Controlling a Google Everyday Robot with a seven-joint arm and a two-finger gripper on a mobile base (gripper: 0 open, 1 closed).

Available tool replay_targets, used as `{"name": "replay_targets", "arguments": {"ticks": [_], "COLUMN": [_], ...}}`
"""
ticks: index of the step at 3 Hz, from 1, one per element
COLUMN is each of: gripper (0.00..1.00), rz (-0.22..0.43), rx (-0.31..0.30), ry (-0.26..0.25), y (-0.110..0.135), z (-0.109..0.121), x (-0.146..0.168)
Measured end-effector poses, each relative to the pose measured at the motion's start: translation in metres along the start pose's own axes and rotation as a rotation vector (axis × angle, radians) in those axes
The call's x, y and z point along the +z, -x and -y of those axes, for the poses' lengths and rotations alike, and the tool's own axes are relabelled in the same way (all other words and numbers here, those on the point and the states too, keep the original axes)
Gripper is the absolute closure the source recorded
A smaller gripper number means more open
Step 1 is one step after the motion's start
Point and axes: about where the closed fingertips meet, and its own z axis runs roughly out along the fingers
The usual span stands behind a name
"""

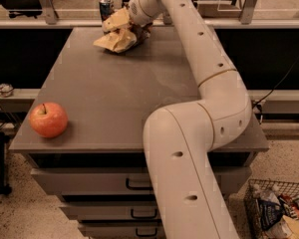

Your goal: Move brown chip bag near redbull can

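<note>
Camera view: gripper at far end of table, fingers open at brown chip bag, prob. just set down by redbull can.

The chip bag was cream-tan, the can blue-silver, the apple red. The dark gripper was at the chip bag.

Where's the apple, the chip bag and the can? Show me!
apple (49, 119): camera view, middle of its red skin.
brown chip bag (115, 38): camera view, its tan lower part.
redbull can (105, 8): camera view, its side, below the rim.
gripper (135, 30): camera view, against the bag's right side.
</note>
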Motion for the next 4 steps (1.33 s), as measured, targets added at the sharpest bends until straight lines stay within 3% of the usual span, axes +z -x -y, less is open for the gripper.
{"name": "replay_targets", "arguments": {"ticks": [1,2,4], "gripper": [0.0,0.0,0.0], "rz": [0.025,0.066,0.121], "rx": [-0.002,0.007,0.066], "ry": [-0.001,-0.01,-0.038], "y": [0.007,0.014,0.007], "z": [0.003,0.016,0.057], "x": [-0.011,-0.042,-0.125]}}
